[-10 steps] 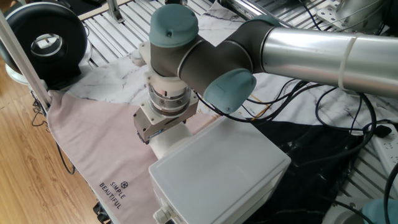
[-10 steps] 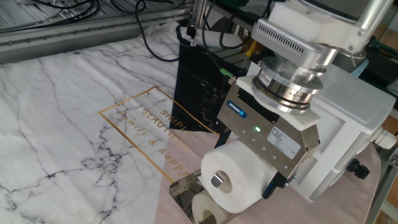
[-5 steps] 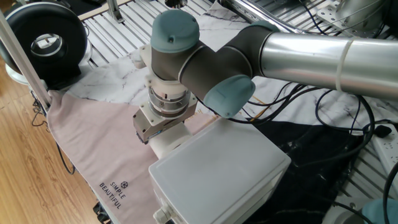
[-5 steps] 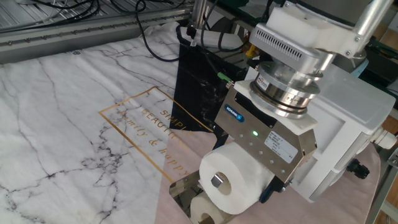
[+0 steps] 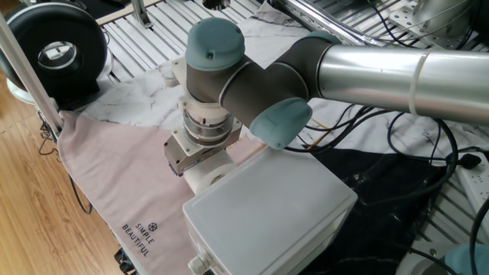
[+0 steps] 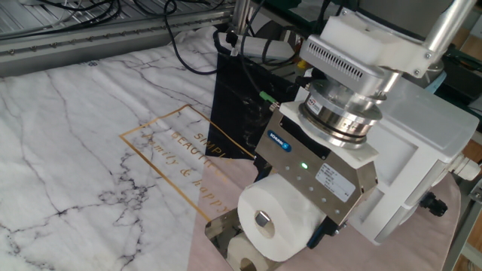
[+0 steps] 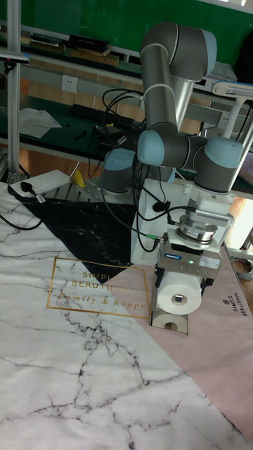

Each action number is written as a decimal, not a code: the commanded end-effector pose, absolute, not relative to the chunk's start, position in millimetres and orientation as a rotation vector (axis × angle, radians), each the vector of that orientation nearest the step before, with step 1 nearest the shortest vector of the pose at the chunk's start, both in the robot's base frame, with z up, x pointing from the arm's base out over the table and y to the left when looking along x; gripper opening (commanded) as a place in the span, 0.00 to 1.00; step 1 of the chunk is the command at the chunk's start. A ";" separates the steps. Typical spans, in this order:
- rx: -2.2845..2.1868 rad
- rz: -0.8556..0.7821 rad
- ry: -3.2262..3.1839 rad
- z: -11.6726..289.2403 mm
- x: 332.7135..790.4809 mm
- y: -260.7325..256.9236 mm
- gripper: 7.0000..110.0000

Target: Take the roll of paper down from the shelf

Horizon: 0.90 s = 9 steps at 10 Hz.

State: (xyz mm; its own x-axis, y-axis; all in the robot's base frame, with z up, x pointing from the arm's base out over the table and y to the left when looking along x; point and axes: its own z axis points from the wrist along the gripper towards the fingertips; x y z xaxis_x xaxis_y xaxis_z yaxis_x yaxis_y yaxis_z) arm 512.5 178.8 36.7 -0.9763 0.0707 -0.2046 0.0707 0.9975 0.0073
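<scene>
Roll of paper point(image 6: 273, 220) clamped between the gripper's point(image 6: 290, 235) fingers, held just above the shelf point(image 6: 220, 229), beside the large pale grey box point(image 5: 267, 208), over pink cloth point(image 5: 114, 176), its reflection in the chrome plate below

The gripper point(image 6: 290, 239) fingertips are hidden behind the roll of paper point(image 6: 275, 220); in one fixed view the wrist and the grey box point(image 5: 271, 210) cover most of the roll. The shelf point(image 6: 221, 228) is cut off by the lower edge in one view, but its base is seen on the cloth in another
</scene>
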 end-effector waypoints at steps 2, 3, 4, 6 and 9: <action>0.104 0.026 2.937 32.2 512.9 182.1 0.79; 0.101 0.025 2.938 29.7 513.1 182.0 0.79; 0.101 0.019 2.931 27.4 515.0 180.8 0.97; 0.101 0.001 2.928 28.6 517.5 175.9 0.97; 0.117 -0.062 2.954 34.4 514.6 164.7 0.97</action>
State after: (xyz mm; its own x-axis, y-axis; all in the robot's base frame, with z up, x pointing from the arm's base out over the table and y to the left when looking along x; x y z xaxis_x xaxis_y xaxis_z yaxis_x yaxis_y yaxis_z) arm 515.4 171.2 30.7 -0.9777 0.0606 -0.2010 0.0653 0.9977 -0.0169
